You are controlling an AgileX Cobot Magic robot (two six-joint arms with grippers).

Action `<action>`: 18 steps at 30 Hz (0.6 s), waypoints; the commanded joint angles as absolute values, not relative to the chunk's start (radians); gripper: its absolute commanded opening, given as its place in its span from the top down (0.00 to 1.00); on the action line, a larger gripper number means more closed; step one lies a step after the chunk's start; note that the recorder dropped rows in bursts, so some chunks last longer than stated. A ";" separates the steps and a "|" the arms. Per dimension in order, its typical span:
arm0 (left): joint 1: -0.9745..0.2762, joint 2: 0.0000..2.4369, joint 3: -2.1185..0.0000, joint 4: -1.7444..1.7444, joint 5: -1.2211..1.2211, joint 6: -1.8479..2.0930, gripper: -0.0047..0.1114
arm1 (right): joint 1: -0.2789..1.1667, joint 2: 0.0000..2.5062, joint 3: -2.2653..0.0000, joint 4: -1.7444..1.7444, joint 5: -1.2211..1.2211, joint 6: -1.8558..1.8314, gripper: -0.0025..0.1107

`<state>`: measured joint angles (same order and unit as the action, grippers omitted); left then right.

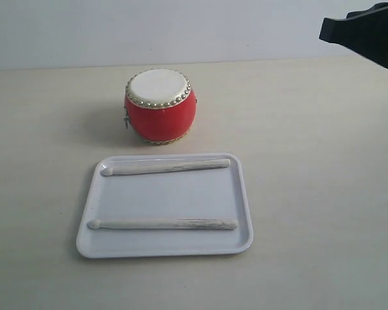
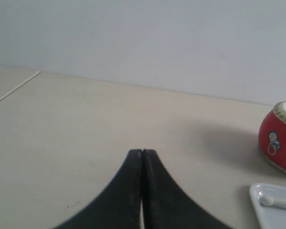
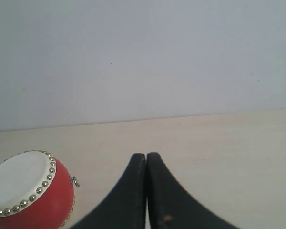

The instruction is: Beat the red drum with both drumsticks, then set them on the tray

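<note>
A pale beige tabletop (image 1: 310, 194), matte and faintly grained, runs back to a plain greyish-white wall (image 1: 149, 32) and meets it along a straight edge. The light is soft and even, with faint shadows. In the left wrist view a thin pale line (image 2: 14, 89) crosses the tabletop.

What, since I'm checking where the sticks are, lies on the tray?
The far drumstick and near drumstick lie inside the tray, parallel and apart. The floor beneath them is hidden.

L gripper (image 2: 142, 152): jaws pressed tight together, empty, pointing fwd and level. R gripper (image 3: 146, 155): same, jaws together, empty. Exterior view: part of R arm (image 1: 367, 31) at upper-right corner, raised.
</note>
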<state>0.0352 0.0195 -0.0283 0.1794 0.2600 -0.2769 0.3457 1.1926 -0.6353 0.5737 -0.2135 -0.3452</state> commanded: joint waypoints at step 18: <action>0.038 0.000 0.000 0.156 0.313 -0.268 0.96 | 0.343 1.186 -0.633 0.568 -0.227 -0.344 0.98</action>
